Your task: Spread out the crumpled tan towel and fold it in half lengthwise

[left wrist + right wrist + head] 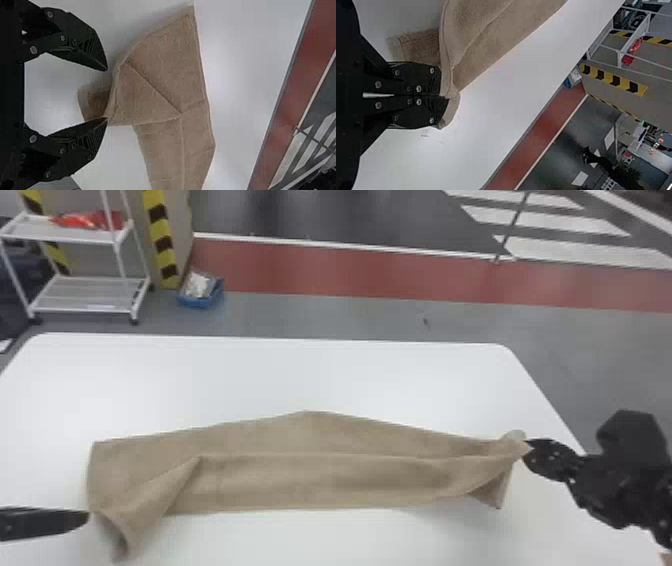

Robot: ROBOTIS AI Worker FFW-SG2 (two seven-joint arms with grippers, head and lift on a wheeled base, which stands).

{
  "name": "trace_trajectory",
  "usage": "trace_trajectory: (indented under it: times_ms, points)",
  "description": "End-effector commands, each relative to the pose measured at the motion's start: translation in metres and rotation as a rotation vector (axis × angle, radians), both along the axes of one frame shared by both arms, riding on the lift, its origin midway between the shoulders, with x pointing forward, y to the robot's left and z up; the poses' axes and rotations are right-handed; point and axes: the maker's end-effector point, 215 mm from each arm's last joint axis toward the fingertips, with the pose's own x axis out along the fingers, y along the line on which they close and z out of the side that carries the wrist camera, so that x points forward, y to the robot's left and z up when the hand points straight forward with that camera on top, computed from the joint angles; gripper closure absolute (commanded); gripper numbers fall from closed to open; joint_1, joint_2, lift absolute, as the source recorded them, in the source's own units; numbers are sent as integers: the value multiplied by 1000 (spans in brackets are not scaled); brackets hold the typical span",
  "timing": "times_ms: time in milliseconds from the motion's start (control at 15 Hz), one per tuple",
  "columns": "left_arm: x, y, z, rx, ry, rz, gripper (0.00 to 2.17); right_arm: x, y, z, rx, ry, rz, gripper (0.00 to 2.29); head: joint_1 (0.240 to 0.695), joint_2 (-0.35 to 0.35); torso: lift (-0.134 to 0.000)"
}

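Right gripper [528, 449] pinching tan towel [320, 440] at right end.

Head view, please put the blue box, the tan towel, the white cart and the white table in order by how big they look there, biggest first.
White table
Tan towel
White cart, an open frame cut off by the picture's edge
Blue box

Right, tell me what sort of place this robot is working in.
Probably an industrial hall or workshop. Beyond the white table, the head view shows a pillar with yellow-and-black hazard stripes, a red painted lane on the grey floor, and a white metal rack.
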Motion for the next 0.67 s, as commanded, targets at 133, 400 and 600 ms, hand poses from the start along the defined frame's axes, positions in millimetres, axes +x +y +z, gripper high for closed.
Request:
trace_trajectory:
  times_ms: [133, 400, 600]
  points:
    - [-34, 5, -15, 48, -114, 3, 235, 5, 12, -3, 7, 5, 15, 1997, 695, -124, -124]
    - [-69, -35, -6, 132, -271, -41, 272, 10, 20, -4, 16, 5, 25, 1997, 695, -118, -124]
    - [-56, -51, -1, 130, -350, -32, 269, 11, 20, -3, 12, 5, 22, 1997, 695, -158, -124]
